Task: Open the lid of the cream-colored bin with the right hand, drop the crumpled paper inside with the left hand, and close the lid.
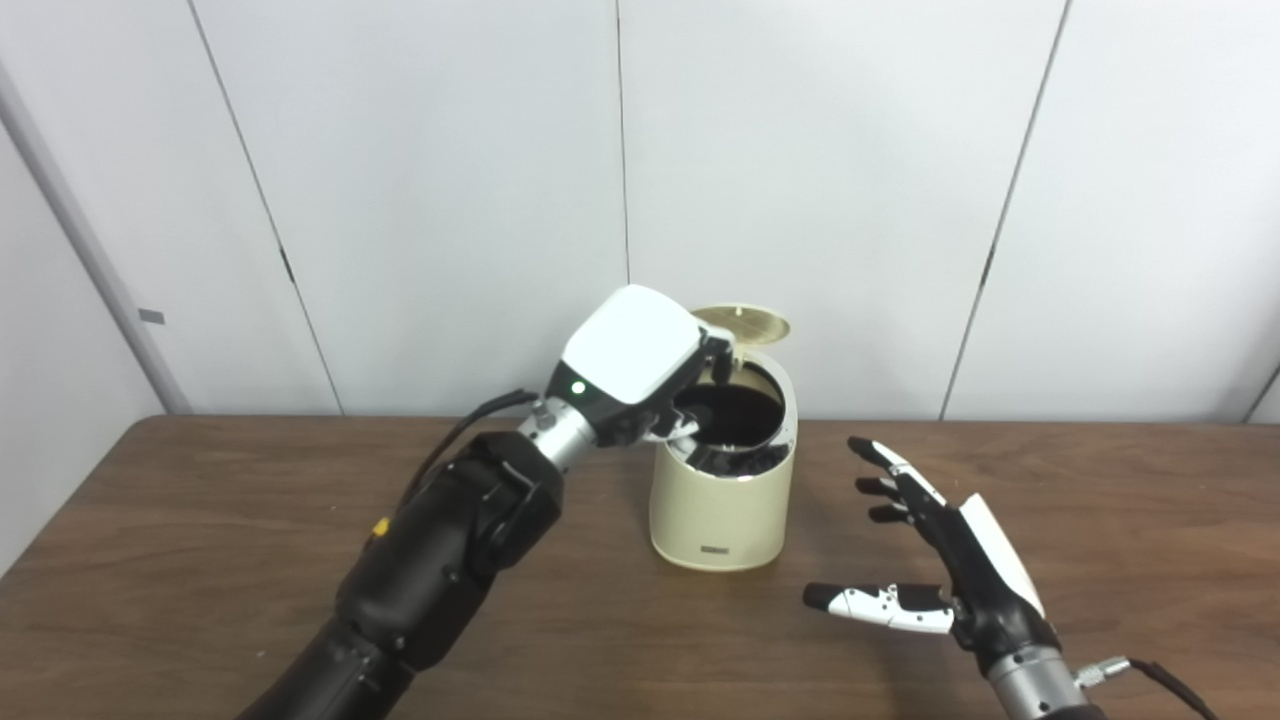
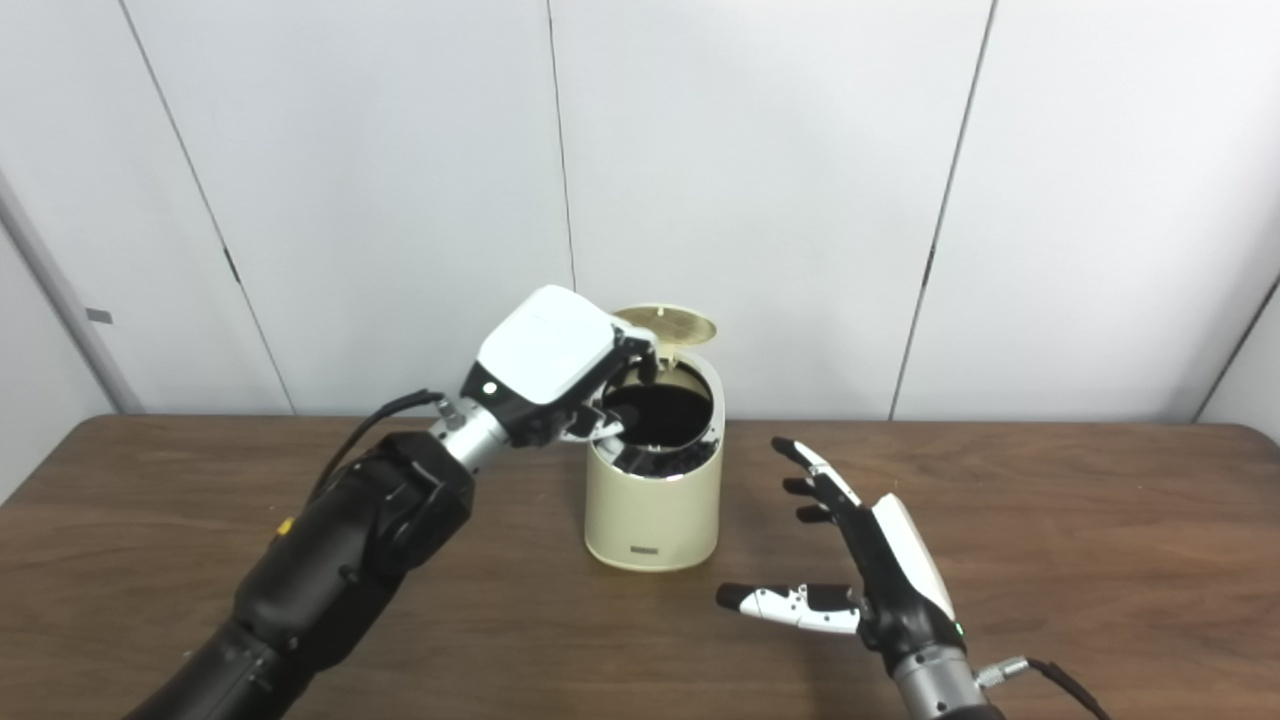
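The cream-colored bin (image 1: 720, 505) stands on the table's middle, and its round lid (image 1: 745, 322) is tipped up and back. Its dark inside shows. My left hand (image 1: 640, 362) hangs over the bin's left rim with its white back up and its fingers (image 1: 716, 366) reaching down over the opening. The fingers are apart and I see nothing between them. No crumpled paper is in view. My right hand (image 1: 940, 560) is open and empty, palm toward the bin, low over the table to the bin's right and apart from it.
The brown wooden table (image 1: 200, 540) runs to a white panelled wall (image 1: 450, 200) just behind the bin. My left forearm (image 1: 450, 550) crosses the table's left front. A cable (image 1: 1150, 672) trails from my right wrist.
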